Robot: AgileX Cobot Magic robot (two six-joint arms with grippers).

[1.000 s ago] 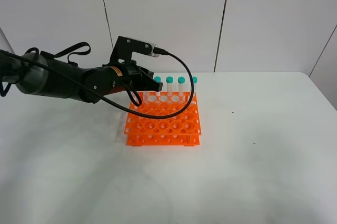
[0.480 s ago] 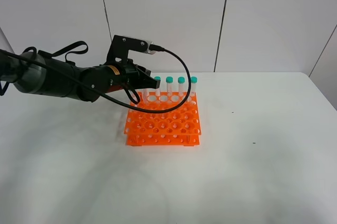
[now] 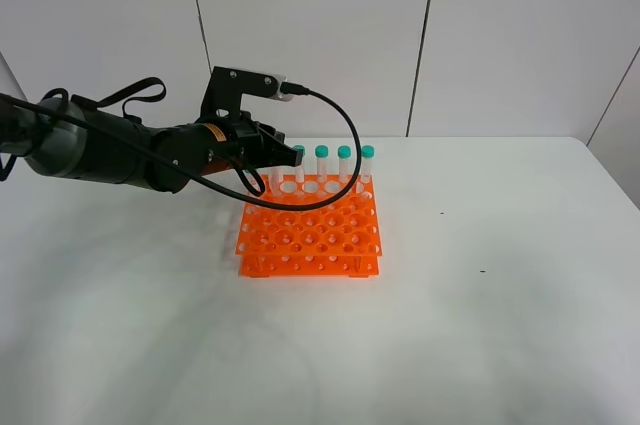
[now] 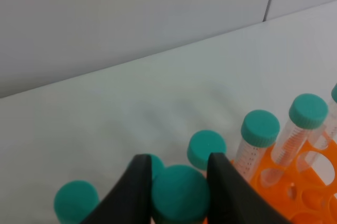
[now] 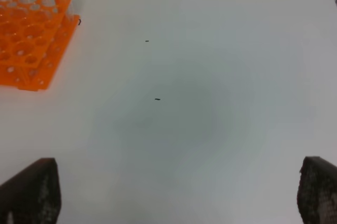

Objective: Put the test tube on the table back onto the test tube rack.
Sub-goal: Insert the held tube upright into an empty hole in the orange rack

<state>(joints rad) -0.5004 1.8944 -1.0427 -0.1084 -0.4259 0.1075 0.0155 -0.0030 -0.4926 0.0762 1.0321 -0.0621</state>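
Note:
My left gripper [image 3: 266, 159] hangs over the back left corner of the orange test tube rack [image 3: 310, 230]. In the left wrist view its two black fingers [image 4: 131, 192] press on the teal cap of a test tube [image 4: 180, 193], held upright; the tube body is hidden. Several other teal-capped tubes [image 4: 260, 127] stand in the rack's back row [image 3: 322, 167]. My right gripper [image 5: 174, 192] is open and empty above the white table [image 5: 210, 103], right of the rack [image 5: 29, 39]; it does not show in the exterior view.
A black cable [image 3: 345, 160] loops from the left wrist over the rack's back row. The white panelled wall [image 3: 320, 35] stands behind the table [image 3: 480, 325]. Small dark specks [image 5: 157, 99] mark the table right of the rack.
My left gripper has shifted slightly left and back over the rack's back left corner, still holding the tube. The rack has not moved.

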